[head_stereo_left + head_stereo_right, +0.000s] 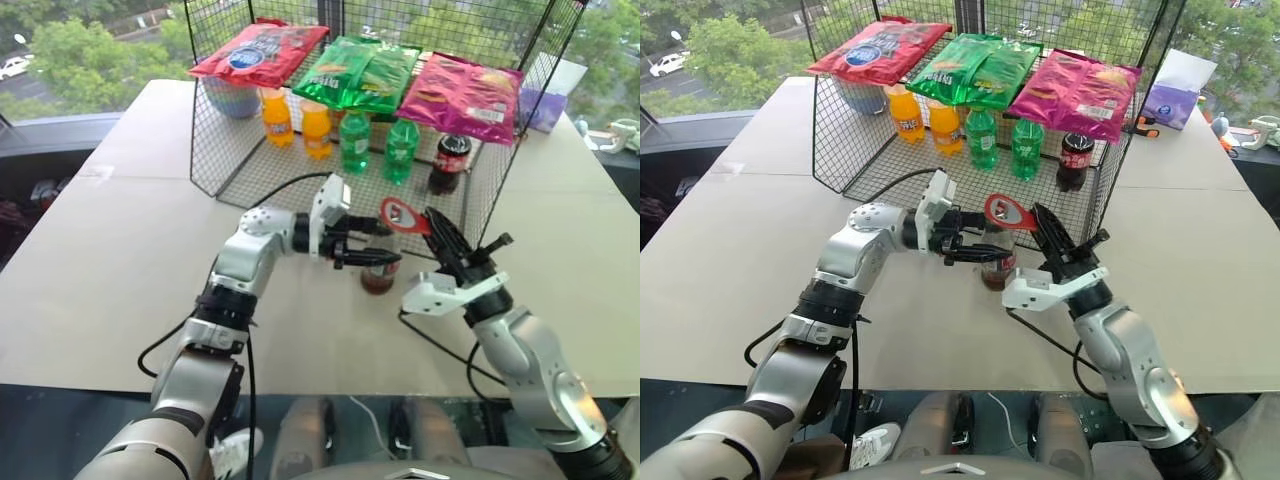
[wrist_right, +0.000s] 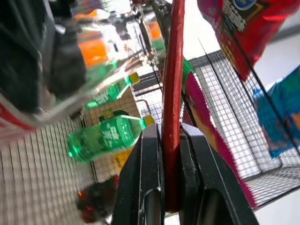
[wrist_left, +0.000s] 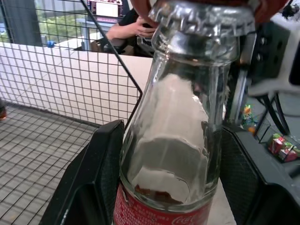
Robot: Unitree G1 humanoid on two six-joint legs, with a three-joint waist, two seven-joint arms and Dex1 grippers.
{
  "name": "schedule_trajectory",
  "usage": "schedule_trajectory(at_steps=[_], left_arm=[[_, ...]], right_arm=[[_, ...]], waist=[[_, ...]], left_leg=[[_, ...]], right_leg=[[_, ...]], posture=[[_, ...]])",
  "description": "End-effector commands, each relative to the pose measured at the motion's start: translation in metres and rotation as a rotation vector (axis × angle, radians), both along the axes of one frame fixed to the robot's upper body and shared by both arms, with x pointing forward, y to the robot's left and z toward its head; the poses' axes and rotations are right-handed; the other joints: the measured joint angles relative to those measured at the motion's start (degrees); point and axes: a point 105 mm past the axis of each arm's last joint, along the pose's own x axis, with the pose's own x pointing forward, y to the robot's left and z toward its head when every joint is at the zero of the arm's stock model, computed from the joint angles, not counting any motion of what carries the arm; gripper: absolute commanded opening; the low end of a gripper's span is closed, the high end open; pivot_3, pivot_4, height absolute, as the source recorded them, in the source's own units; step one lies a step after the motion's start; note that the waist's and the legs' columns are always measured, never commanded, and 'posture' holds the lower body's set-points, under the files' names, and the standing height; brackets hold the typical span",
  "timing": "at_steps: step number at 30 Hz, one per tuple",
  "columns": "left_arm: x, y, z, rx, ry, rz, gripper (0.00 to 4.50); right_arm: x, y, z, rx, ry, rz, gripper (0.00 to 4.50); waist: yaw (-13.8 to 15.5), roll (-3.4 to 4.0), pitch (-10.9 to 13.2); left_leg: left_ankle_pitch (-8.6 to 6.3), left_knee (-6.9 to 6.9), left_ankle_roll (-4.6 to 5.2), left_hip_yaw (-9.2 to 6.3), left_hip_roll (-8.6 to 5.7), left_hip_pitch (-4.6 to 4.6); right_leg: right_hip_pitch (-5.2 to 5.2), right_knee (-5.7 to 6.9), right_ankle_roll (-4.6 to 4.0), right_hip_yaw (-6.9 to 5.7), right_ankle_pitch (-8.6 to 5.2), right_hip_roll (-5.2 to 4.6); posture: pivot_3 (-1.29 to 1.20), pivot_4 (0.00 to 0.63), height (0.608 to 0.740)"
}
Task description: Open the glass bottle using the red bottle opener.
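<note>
Left eye view: glass bottle stands upright on the beige table, near-centre, just in front of the black wire rack. Left gripper comes in level from the left with its fingers clamped on either side of the bottle – grasping it around the shoulder, above the red label. Crimped metal cap sits on the bottle's mouth. Brown liquid sits low in the bottle.

Right gripper reaches up from the near right, clenched on the handle of the red bottle opener. Opener's ring head is at the bottle top, over the cap; exact contact with the cap edge can't be told from the head views. Right wrist view: opener handle pinched edge-on between the two black fingers, running straight up from them.

Inside the rack, far side of the bottle: two orange soda bottles on the left, two green plastic bottles in the middle, dark cola bottle on the right. Laid on the rack top – red chip bag, green chip bag, pink chip bag. Black cables run along both arms.
</note>
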Motion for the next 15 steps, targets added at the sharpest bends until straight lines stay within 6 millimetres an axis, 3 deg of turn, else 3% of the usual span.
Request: schedule_trajectory(at_steps=[1, 9, 15], left_arm=[[-0.006, -0.01, 0.016, -0.024, -0.077, -0.029, 2.8], [-0.009, -0.018, 0.023, -0.024, -0.1, -0.049, 2.8], [-0.009, -0.022, 0.022, -0.034, -0.098, -0.052, 2.8]], right_arm=[[0.004, -0.011, -0.028, -0.139, 0.156, -0.021, 0.0], [0.005, -0.023, -0.006, -0.197, 0.135, -0.022, 0.0], [0.009, -0.014, 0.019, -0.178, 0.089, 0.006, 0.0]], waist=[[0.1, -0.01, 0.0], [0.1, -0.01, 0.0], [0.0, -0.01, 0.0]], left_leg=[[0.0, 0.0, 0.0, -0.02, 0.0, 0.0], [0.0, -0.01, 0.01, -0.03, -0.01, -0.05], [0.0, -0.03, 0.01, -0.03, -0.02, -0.08]], right_leg=[[0.01, 0.0, 0.0, -0.01, 0.0, 0.0], [0.0, -0.06, 0.0, -0.03, 0.0, -0.03], [-0.02, -0.08, 0.0, -0.04, -0.01, -0.02]], posture=[[0.0, 0.15, 0.728], [0.0, 0.15, 0.728], [0.0, 0.15, 0.728]])
